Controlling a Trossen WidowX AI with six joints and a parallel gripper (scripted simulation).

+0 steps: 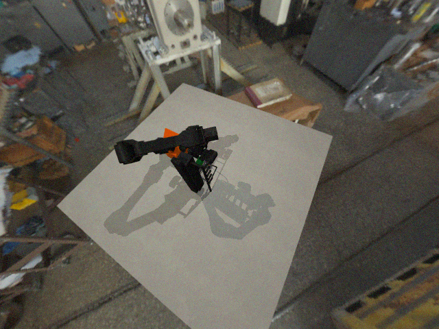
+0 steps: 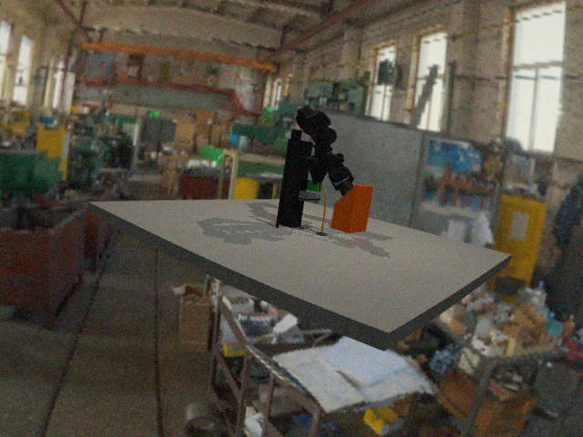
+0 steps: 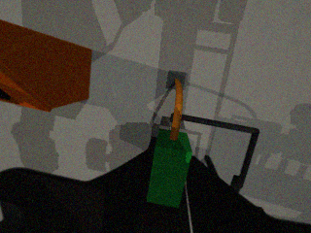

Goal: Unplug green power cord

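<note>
The green block-shaped plug (image 3: 169,169) sits upright against the tall black upright power strip (image 2: 292,180), high on its side, with the dark fingers of the hand (image 3: 170,194) open near it. A thin orange cord (image 3: 177,111) leaves the plug's far end, curves down and ends at a small grey anchor on the table (image 2: 376,282). In the exterior view the plug (image 2: 312,187) shows as a green patch beside the strip.

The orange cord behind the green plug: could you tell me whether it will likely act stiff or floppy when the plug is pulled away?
Probably bendy: the orange cord already curves between the green plug and its anchor on the table. Being thin, it likely adds little drag. The gripper, once shut on the plug, should carry it along.
</note>
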